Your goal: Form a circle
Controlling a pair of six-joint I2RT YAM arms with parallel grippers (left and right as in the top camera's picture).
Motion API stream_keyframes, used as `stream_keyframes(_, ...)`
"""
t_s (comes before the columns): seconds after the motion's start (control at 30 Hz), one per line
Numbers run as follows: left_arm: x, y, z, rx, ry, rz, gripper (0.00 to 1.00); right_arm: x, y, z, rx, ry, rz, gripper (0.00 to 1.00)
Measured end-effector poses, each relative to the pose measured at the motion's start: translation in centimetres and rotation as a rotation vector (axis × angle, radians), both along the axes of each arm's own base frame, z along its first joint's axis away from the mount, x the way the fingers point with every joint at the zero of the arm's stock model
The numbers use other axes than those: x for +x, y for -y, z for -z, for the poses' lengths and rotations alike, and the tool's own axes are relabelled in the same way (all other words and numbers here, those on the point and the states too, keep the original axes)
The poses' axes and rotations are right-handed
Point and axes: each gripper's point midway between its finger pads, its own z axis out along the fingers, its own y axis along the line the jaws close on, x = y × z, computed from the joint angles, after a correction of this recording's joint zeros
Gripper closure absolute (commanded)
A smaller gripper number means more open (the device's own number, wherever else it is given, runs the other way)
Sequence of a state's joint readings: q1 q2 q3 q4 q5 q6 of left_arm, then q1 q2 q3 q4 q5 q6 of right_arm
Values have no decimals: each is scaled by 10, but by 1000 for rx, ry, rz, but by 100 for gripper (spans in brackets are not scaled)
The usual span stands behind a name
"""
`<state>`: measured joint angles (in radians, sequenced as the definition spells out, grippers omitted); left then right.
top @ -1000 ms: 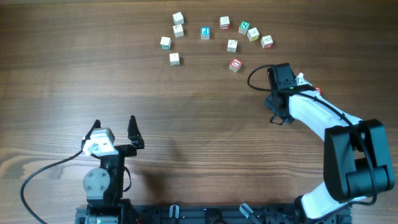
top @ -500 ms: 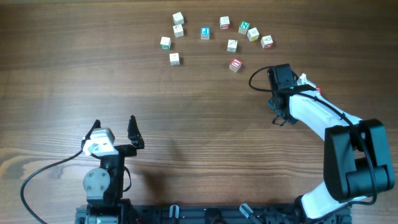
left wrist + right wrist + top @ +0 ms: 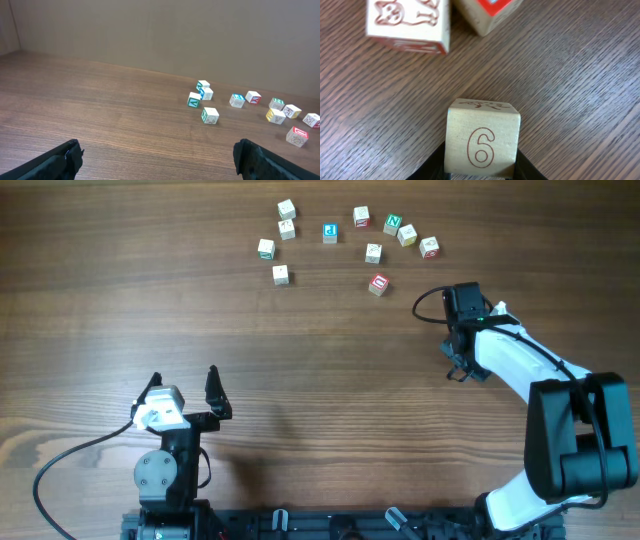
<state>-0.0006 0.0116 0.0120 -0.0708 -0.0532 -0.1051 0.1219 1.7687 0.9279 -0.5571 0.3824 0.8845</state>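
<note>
Most blocks [image 3: 330,232] are strewn in an unclosed far arc; the 6 block [image 3: 481,135] is clamped by the right gripper [image 3: 480,169]; the left gripper [image 3: 184,388] is spread.

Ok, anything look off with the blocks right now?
Nothing toppled or damaged. The blocks make only a ragged arc, open toward the robot, and a stray block sits inside it. The right hand grips the 6 block.
</note>
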Motion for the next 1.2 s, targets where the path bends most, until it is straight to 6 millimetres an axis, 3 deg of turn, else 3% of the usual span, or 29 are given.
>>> stream_keyframes(0.1,0,0,0,0,0,0,0,0,7,0,-1,-8,-6,80)
stream_keyframes(0.5,0,0,0,0,0,0,0,12,-1,0,23,-37,-218,79)
stream_keyframes(0.57,0,0,0,0,0,0,0,12,0,0,18,-40,-225,74)
stream_keyframes(0.93,0,0,0,0,0,0,0,16,3,0,10,-1,-175,72)
stream_keyframes(1.2,0,0,0,0,0,0,0,13,28,1,5,19,-76,71)
